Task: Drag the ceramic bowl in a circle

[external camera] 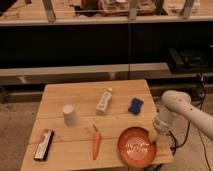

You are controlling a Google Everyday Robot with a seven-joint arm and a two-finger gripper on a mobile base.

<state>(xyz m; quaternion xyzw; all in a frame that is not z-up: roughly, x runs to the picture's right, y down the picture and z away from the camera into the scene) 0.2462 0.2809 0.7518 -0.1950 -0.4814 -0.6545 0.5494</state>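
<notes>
Wooden table [75, 95], dark shelving [65, 47], speckled floor [15, 127]

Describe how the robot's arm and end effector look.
The arm is white, built of smooth, rounded tubular segments with a bulbous joint at the bend. It narrows to a small tan-tinged end effector, which sits at the right rim of the ceramic bowl. A black cable can be made out beside the wrist.

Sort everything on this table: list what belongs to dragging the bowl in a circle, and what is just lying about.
In the job:
ceramic bowl, at the front right of the table
gripper, at the bowl's right rim

Lying about:
white cup, upturned
white bottle, on its side
blue block
carrot
dark flat case
</notes>
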